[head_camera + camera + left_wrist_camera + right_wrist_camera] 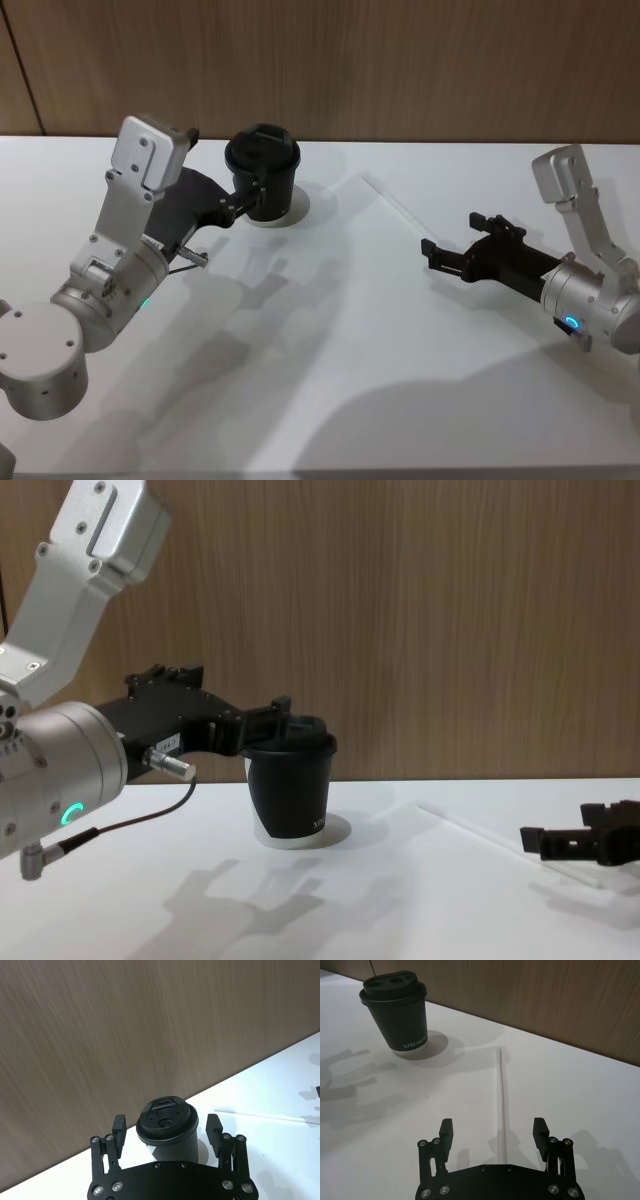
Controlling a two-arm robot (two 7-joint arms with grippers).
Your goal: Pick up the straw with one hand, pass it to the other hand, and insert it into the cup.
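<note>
The black lidded cup [262,168] stands upright at the back of the white table, left of centre. My left gripper [252,198] reaches in from the left; in the left wrist view its open fingers [119,1134] flank the cup [167,1130] with small gaps on both sides. The thin white straw [392,204] lies flat on the table right of the cup. My right gripper [448,256] hovers open at the straw's near end. In the right wrist view the straw [500,1091] runs between that gripper's [493,1132] fingers, untouched. From the chest view the cup [290,792], straw [495,842], left gripper [281,716] and right gripper [545,840] show side-on.
A wood-panelled wall [400,60] rises right behind the table's far edge, close behind the cup. A black cable [120,825] hangs from the left wrist over the table. Bare white tabletop [340,360] spreads between the two arms and toward me.
</note>
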